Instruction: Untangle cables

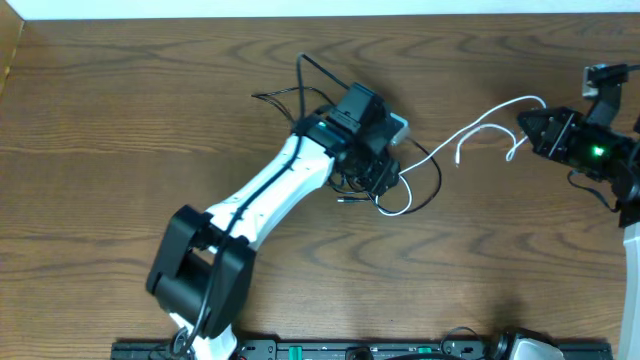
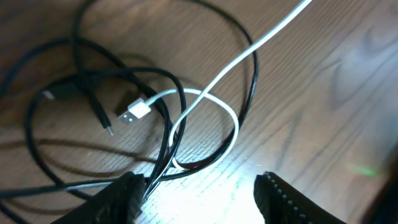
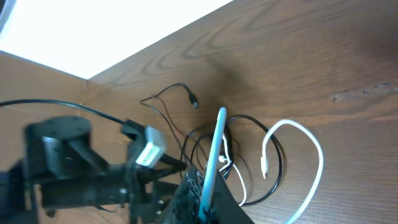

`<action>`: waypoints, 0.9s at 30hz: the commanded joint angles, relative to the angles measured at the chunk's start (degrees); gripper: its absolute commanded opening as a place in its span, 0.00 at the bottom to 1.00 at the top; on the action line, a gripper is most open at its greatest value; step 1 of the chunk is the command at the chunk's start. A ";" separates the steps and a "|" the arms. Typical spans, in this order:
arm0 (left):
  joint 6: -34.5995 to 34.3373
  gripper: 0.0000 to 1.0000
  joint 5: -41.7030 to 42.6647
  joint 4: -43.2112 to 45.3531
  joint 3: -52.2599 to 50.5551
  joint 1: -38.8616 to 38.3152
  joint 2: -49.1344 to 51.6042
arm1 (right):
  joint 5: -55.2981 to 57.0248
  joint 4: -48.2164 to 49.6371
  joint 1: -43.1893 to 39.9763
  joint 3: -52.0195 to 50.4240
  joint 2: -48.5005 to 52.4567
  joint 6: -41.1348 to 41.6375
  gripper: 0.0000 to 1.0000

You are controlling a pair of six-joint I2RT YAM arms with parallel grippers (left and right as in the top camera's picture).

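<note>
**Figure: bimanual cable task, overhead and wrist views.** Two arms work at a wooden table (image 1: pixel 120 120).

- **Left gripper** (image 2: pixel 199 193): stands over the tangle near the table's centre. Its fingers (image 2: pixel 124 193) are part open and clamp nothing. Several strands lie on the table below them.
- **Right gripper** (image 3: pixel 206 186): sits near the table's right edge, clenched on the white cable (image 2: pixel 252 46). In the right wrist view the cable rises from between its fingers.
- **White cable:** runs leftward from the right gripper in a slack arc to the tangle. There it forms a loop that crosses the black cable (image 2: pixel 255 74). Its white plug (image 2: pixel 134 113) lies within the black coils. A free white end (image 1: pixel 459 158) hangs in the air between the two grippers.
- **Black cable:** lies in several overlapping loops on the table below the left gripper. One black plug end (image 3: pixel 193 101) lies beyond the coils, toward the far edge.
</note>
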 commanded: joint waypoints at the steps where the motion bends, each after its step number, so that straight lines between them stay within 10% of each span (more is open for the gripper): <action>1: 1.16 0.65 -2.12 1.01 -0.70 -0.42 3.39 | -2.05 -0.92 -0.70 0.92 -0.76 -0.57 0.01; 23: 0.96 0.68 2.86 18.14 -0.70 -2.45 12.17 | 1.51 -4.17 -0.70 0.92 -0.66 -1.57 0.01; 27: 0.94 0.35 1.97 20.65 -0.70 -2.27 14.34 | 1.92 -5.20 -0.70 0.92 -0.66 -2.84 0.01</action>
